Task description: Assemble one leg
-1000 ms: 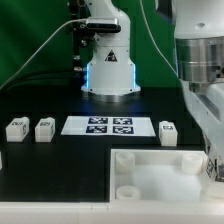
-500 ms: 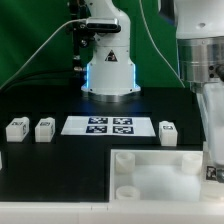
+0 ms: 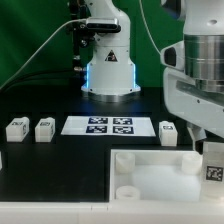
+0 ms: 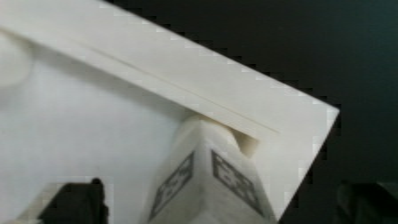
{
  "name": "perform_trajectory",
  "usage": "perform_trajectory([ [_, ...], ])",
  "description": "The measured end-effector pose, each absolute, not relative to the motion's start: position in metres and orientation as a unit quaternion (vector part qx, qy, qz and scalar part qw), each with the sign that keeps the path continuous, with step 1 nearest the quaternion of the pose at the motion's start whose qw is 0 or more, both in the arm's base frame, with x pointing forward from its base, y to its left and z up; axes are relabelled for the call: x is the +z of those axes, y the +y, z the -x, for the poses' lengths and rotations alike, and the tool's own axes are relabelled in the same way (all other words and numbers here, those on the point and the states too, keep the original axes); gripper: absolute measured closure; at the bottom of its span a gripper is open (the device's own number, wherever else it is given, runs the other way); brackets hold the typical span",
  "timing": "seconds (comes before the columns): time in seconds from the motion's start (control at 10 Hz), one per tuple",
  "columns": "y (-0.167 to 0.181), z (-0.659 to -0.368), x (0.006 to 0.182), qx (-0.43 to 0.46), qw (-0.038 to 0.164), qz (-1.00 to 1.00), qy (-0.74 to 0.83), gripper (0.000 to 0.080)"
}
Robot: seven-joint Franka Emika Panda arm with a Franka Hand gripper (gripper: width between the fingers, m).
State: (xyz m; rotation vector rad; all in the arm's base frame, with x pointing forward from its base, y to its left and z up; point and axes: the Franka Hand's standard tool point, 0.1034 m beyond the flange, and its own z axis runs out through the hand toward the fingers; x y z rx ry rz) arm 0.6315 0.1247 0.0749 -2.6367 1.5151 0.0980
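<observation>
While my arm hangs over the exterior view's right side of the table, my claw [image 4: 228,205] stands wide apart and holds nothing. In the wrist view I see only my 2 dark fingertips [image 4: 75,199], one on each side of the leg [image 4: 214,170], and neither one touches it.

The leg is a small white blocky post. It has black-and-white square marks on its faces. It stands in the corner of the big white tray [image 3: 160,170], on the exterior view's right, close to the tray's raised edge. In the exterior view I see it there too, white with a dark square mark, poking up beside my arm.

The tray is flat and white with a low wall around it and round holes near its corners.

3 more legs like this 1 sit on the black table [image 3: 60,160]. 2 of them [image 3: 17,128] [image 3: 44,129] stand side by side at the exterior view's left. The other [image 3: 168,132] stands just beside the marker board [image 3: 108,125], on its right in that view.
</observation>
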Motion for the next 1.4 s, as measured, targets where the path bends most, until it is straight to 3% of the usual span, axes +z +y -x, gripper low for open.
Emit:
perform_trajectory([
  [0.7,0.109,-0.636,0.073,-0.002,0.048,0.991,0.125,0.0151],
  [0.9,0.110,-0.635,0.073,-0.003,0.047,0.994,0.097,0.0413],
  [1.0,0.109,-0.635,0.072,-0.003,0.047,0.994,0.098,0.0413],
  [1.1,0.110,-0.635,0.072,-0.001,0.049,0.991,0.121,0.0505],
  [1.4,0.111,-0.635,0.071,0.007,0.052,0.966,0.252,0.0505],
])
